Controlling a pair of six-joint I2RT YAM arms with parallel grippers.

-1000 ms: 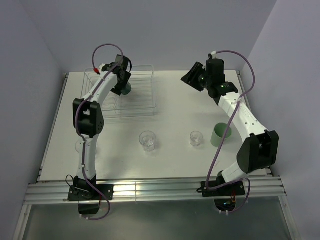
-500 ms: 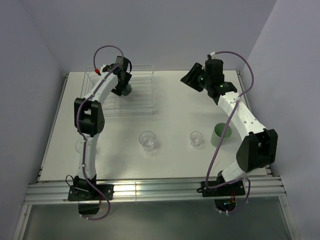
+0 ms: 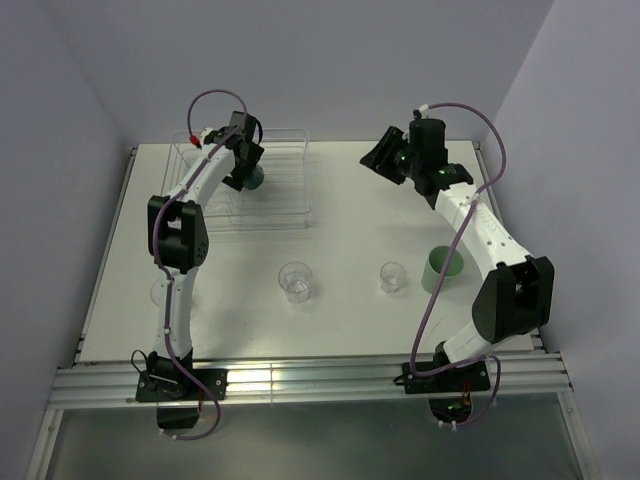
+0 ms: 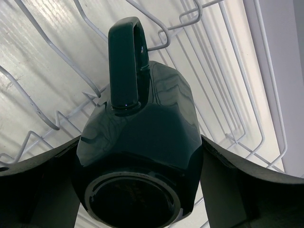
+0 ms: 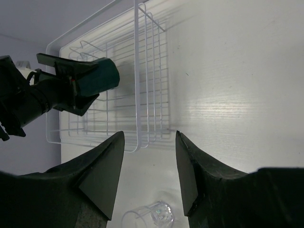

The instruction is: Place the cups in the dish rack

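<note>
**Figure.** The white table [image 3: 340,300] is carrying the clear wire dish rack [image 3: 282,205], which is sitting at the far left, where it stood a second ago.

The left gripper [image 3: 243,163] is reaching over the rack's left half, its fingers [image 4: 42,190] opening around the dark green mug [image 4: 142,133] on both sides. In the left wrist view the mug is showing its base to the camera and is pointing its handle toward the rack's wires. Whether the mug is touching the wires cannot be told. Compared with the frame a second ago, the gripper and mug are sitting very slightly farther back.

The right gripper [image 5: 147,175] is hovering over the far right of the table, well apart from the rack. Its fingers are partly open around nothing, and it is lying slightly farther left than a second ago.

The pale mint-green cup [image 3: 441,268] is resting beside the right arm, unmoved.

Two glass tumblers [image 3: 295,281] [image 3: 393,277] are standing at the table's near middle, unmoved. A third tumbler [image 3: 160,292] is standing partly hidden behind the left arm.
</note>
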